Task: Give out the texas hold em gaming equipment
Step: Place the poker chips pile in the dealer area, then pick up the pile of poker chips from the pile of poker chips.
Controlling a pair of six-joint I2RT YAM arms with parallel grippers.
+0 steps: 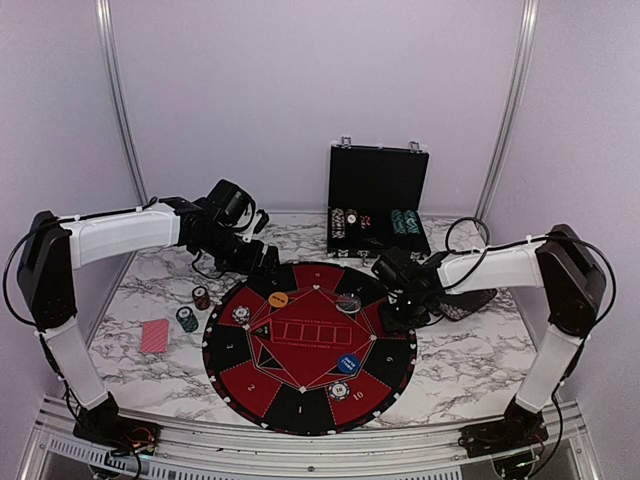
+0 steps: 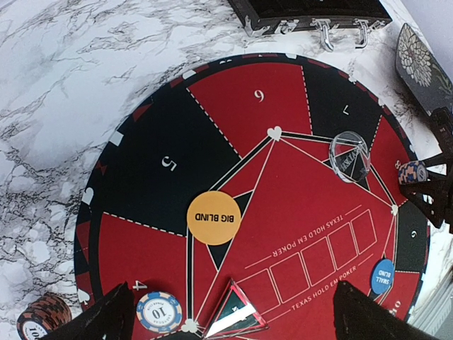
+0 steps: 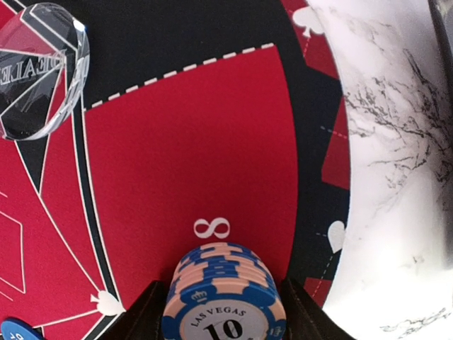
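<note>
While the left gripper (image 2: 233,297) hangs wide open and empty above the mat (image 1: 310,350), near its far left edge, the right gripper (image 3: 221,283) is down at the mat's right side. Its two fingers (image 3: 145,315) stand close on either side of a blue-and-peach chip stack (image 3: 223,312) whose top chip reads 10. I cannot tell whether they press on the stack or stand just clear of it. The stack sits over the red sector marked 8, near the mat's rim.

Three buttons lie on the mat. The orange button (image 2: 214,218) is left of centre, the clear button (image 2: 350,157) is towards the far right, and the blue button (image 2: 382,276) is towards the near right. A second 10 chip (image 2: 159,312) rests by sector 4, and another chip (image 1: 339,390) by sector 10.

Off the mat, on the marble table (image 1: 150,290) to the left, stand a reddish stack (image 1: 201,297) and a teal stack (image 1: 187,319). The red-backed cards (image 1: 154,337) lie just beside them. An open black case (image 1: 378,190) stands at the far edge, with more chips inside. A patterned dish (image 2: 417,64) lies right of the mat.
</note>
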